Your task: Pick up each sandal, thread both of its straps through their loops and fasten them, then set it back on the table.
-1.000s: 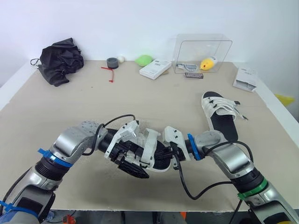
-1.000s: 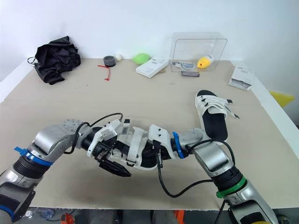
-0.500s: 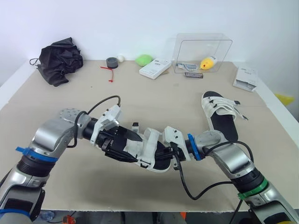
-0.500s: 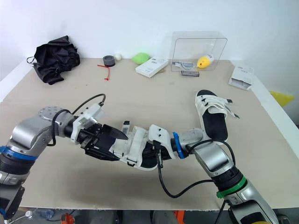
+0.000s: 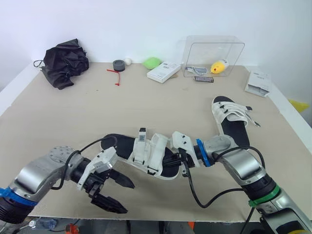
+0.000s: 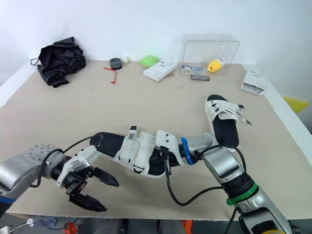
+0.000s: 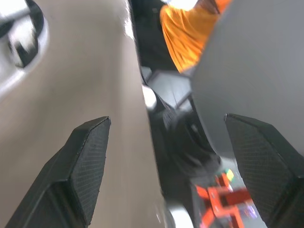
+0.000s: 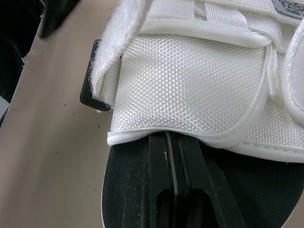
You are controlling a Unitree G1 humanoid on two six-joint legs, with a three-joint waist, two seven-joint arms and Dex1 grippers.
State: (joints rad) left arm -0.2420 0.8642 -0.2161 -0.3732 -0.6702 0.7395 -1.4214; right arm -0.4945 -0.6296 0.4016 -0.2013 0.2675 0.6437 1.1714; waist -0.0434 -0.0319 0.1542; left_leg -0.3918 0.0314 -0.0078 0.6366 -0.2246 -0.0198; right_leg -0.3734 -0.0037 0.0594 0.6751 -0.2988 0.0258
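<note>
Near sandal (image 5: 146, 153): black footbed, two white woven straps. It is laid sole-down at the front middle of the table (image 5: 73, 112), lengthwise left to right, with the bare footbed end toward the left. A black-tipped white end is seen standing up from one strap.

Far sandal (image 5: 231, 119): same make. It is laid sole-down near the right edge, with its strap ends splayed rightward.

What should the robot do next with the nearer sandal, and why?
Probably reach the open left gripper to the upstanding strap end on the near sandal and pinch it: that strap looks unfastened, while the shut right gripper sits under the wider strap.
</note>
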